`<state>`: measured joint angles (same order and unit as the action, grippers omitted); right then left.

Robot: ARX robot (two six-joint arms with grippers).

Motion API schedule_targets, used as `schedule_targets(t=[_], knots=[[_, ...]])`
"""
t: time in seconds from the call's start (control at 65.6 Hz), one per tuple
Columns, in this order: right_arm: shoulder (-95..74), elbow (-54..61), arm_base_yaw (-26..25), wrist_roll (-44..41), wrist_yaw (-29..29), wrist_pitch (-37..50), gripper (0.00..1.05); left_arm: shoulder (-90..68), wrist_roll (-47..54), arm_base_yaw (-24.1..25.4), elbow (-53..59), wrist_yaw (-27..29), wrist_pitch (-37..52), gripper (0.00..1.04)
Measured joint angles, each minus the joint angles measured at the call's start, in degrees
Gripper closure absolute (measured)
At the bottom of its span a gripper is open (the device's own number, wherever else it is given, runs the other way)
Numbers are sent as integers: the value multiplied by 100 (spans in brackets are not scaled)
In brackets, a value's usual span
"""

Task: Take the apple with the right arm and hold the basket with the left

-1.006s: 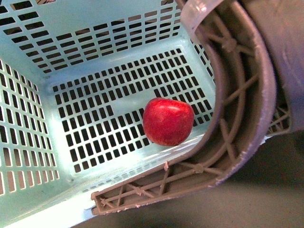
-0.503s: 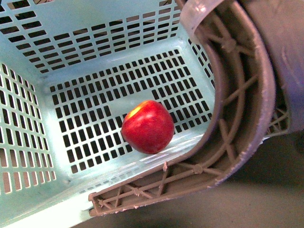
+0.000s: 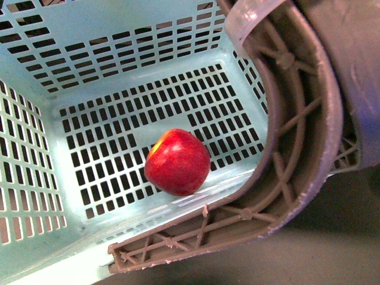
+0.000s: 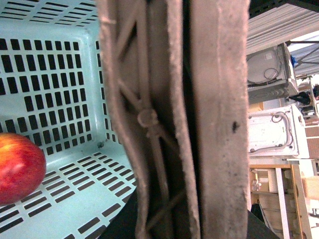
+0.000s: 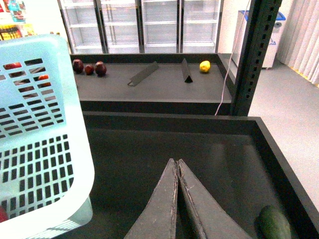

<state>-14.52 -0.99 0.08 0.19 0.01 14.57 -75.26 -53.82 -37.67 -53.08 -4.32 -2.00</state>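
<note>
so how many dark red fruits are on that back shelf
3 dark red fruits bunched on the shelf: one, a second, a third. Red patches behind the basket wall may be more.

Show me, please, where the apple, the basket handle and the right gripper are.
apple [image 3: 177, 162], front view, middle of its red skin.
basket handle [image 3: 284, 59], front view, knot where its ribs cross.
right gripper [image 5: 176, 164], right wrist view, tips of its closed fingers.
</note>
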Motion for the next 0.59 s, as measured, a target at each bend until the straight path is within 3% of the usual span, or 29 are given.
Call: schedule_targets(t=[0.29,0.396,0.594], knots=[[450,0,0,0,2,-450,103,0,2,0,0,4,0,89],[1174,-2,0,-2,9,-1351,103,0,2,0,0,2,0,89],[1408,-2,0,-2,4,-1440,103,7,9,-2,0,-4,0,89]])
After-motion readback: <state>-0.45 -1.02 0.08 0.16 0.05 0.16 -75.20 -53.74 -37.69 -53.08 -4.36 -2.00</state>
